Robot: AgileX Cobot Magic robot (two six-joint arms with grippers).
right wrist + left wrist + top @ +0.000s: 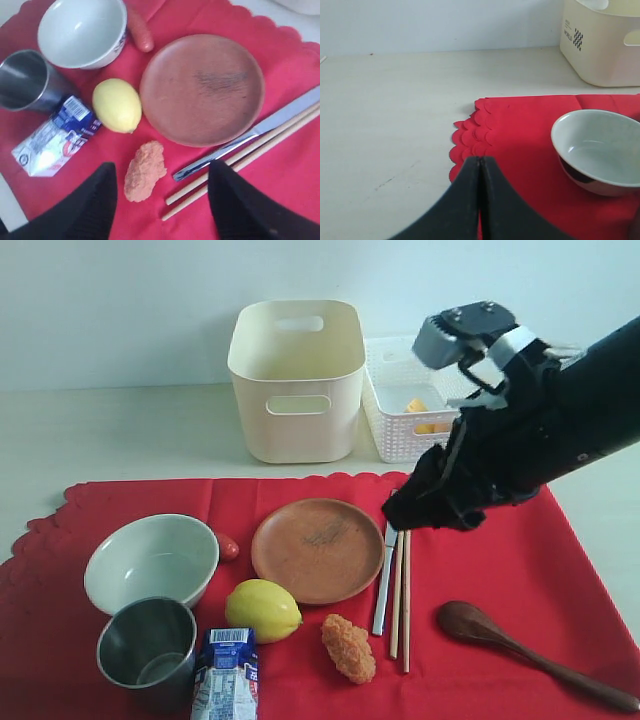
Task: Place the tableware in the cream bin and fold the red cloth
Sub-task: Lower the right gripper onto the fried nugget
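Note:
The red cloth (545,565) lies flat on the table. On it are a pale bowl (152,560), a steel cup (147,648), a brown plate (317,550), a knife (383,580), chopsticks (402,600) and a dark wooden spoon (530,652). The cream bin (296,380) stands behind the cloth. My right gripper (162,167) hovers open and empty above the knife (250,140) and chopsticks (240,160), beside the plate (202,87). My left gripper (480,161) is shut with nothing in it, over the cloth's scalloped corner (470,137), near the bowl (597,147).
A lemon (262,610), milk carton (226,675), fried piece (349,647) and small red item (229,548) also lie on the cloth. A white lattice basket (400,430) holding yellow food stands right of the cream bin.

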